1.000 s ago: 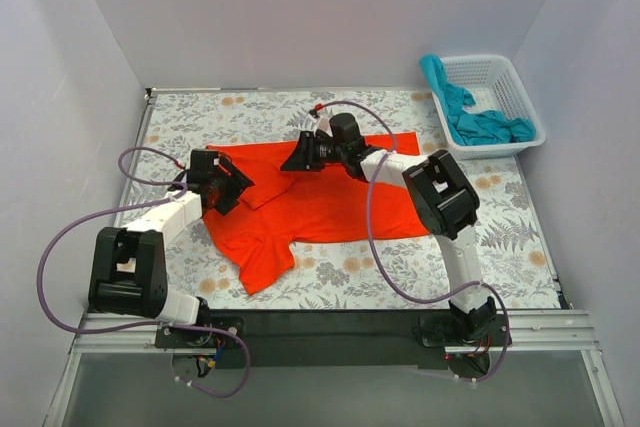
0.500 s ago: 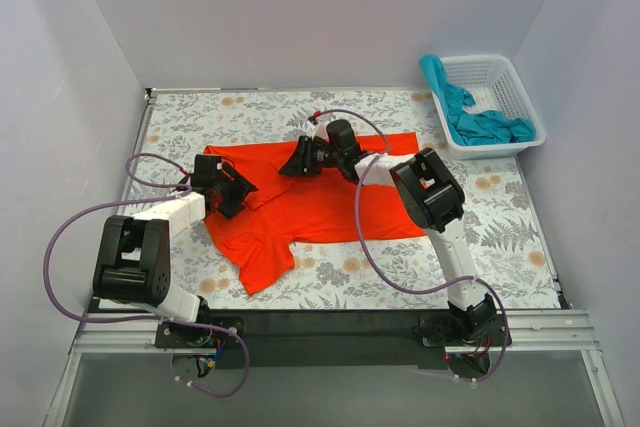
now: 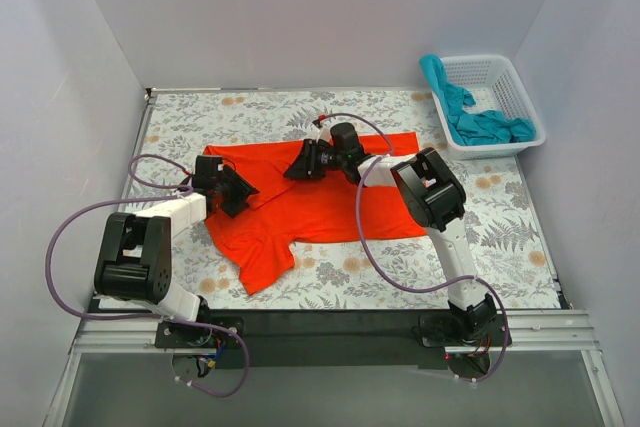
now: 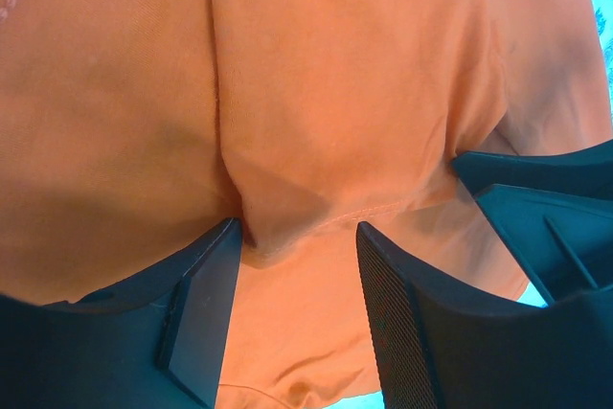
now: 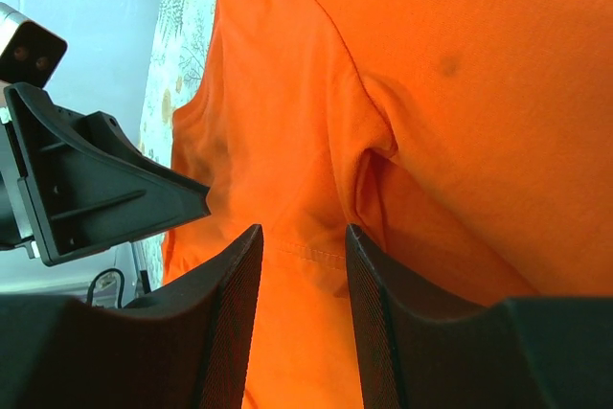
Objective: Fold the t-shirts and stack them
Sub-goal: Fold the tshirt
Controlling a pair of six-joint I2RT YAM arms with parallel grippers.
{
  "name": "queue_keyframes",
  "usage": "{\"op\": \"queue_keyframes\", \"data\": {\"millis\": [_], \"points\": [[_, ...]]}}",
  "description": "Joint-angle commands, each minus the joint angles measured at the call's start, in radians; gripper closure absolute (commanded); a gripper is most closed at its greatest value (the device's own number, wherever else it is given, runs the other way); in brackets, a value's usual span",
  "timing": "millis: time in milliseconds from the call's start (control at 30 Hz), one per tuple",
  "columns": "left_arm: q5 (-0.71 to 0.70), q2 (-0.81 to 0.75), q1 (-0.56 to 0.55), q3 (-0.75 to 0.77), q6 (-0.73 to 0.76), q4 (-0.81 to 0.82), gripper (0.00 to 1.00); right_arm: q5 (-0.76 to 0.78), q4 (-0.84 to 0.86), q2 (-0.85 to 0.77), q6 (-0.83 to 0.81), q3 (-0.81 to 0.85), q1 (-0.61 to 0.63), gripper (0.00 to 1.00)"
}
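Left claw [image 4: 297,241] sits apart, straddling a puckered fold of the orange t-shirt [image 3: 330,209]. Right claw [image 5: 303,241] apart too, over its hem.

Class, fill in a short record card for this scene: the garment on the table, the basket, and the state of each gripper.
Garment: orange fabric t-shirt, spread out but rumpled on the floral-patterned table
Basket: white plastic basket at the far right, holding teal cloth
Left gripper: open, shirt fold between its fingers, at the shirt's left side
Right gripper: open, shirt hem between its fingers, near the shirt's far edge
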Motion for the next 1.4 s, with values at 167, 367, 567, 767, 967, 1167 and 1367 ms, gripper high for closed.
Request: {"op": "queue_keyframes", "data": {"millis": [167, 367, 567, 767, 967, 1167, 1367], "points": [[-0.042, 0.000, -0.017, -0.010, 0.015, -0.002, 0.49, -0.019, 0.046, -0.009, 0.005, -0.007, -0.003, 0.53], [-0.025, 0.000, -0.025, -0.011, 0.027, 0.001, 0.66, -0.024, 0.046, -0.002, 0.007, -0.002, -0.003, 0.53], [-0.008, -0.015, -0.028, 0.004, 0.024, -0.014, 0.87, -0.022, 0.046, -0.007, 0.005, -0.008, -0.003, 0.53], [-0.002, -0.047, -0.028, 0.022, -0.001, -0.092, 0.89, -0.016, 0.044, -0.022, 0.002, -0.016, -0.006, 0.53], [-0.016, -0.012, -0.028, 0.018, -0.001, -0.148, 0.74, -0.007, 0.043, -0.056, -0.010, -0.039, -0.011, 0.53], [-0.091, -0.099, -0.026, 0.042, 0.010, -0.164, 0.48, 0.002, 0.033, -0.140, -0.032, -0.090, -0.015, 0.53], [-0.183, -0.229, -0.025, 0.101, 0.057, -0.272, 0.46, 0.041, -0.038, -0.292, -0.110, -0.214, -0.058, 0.53]]}}
